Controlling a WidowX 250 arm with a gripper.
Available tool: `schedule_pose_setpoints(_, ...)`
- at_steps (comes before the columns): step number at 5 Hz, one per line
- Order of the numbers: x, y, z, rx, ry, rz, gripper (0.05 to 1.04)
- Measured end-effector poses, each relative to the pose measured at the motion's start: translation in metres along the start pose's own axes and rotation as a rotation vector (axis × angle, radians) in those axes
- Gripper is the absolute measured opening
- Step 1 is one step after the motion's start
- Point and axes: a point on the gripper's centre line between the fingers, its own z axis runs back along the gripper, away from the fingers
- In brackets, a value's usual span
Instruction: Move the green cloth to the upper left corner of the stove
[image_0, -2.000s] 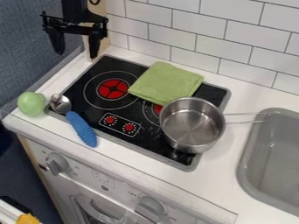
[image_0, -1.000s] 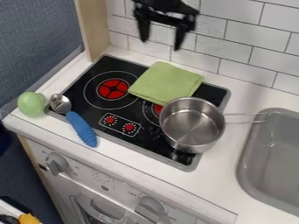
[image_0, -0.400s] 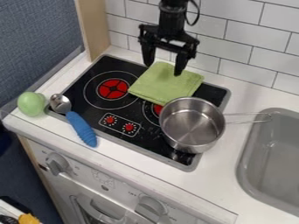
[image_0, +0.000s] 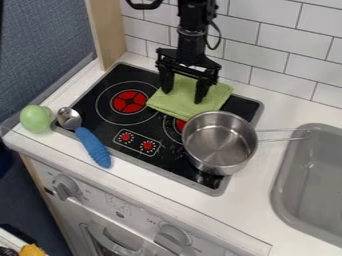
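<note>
Camera view: spread wide, the gripper (image_0: 182, 96) was poised at the green cloth (image_0: 185, 108) in the frame's upper middle, where a thick fold was best pinched before lifting.

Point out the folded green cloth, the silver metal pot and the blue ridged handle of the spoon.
Folded green cloth (image_0: 175, 104): camera view, its lower left part.
Silver metal pot (image_0: 219, 142): camera view, inside bottom.
Blue ridged handle (image_0: 93, 147): camera view, mid-length.

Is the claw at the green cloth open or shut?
Open: the claw's two fingers stand well apart, with part of the green cloth visible between them.
</note>
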Motion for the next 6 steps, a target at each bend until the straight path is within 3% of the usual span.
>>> schedule_pose_setpoints(2, 0.0, 0.009, -0.01, -0.014, 0.009, -0.005, 0.999)
schedule_pose_setpoints(3, -0.007, 0.017, -0.012, -0.013, 0.04, -0.049, 0.999)
schedule_pose_setpoints(4, -0.016, 0.029, -0.015, 0.018, 0.06, -0.073, 1.0)
schedule_pose_setpoints(5, -0.015, 0.045, -0.013, 0.076, 0.063, -0.094, 1.0)
schedule_pose_setpoints(6, -0.013, 0.07, -0.011, 0.099, 0.051, -0.064, 1.0)
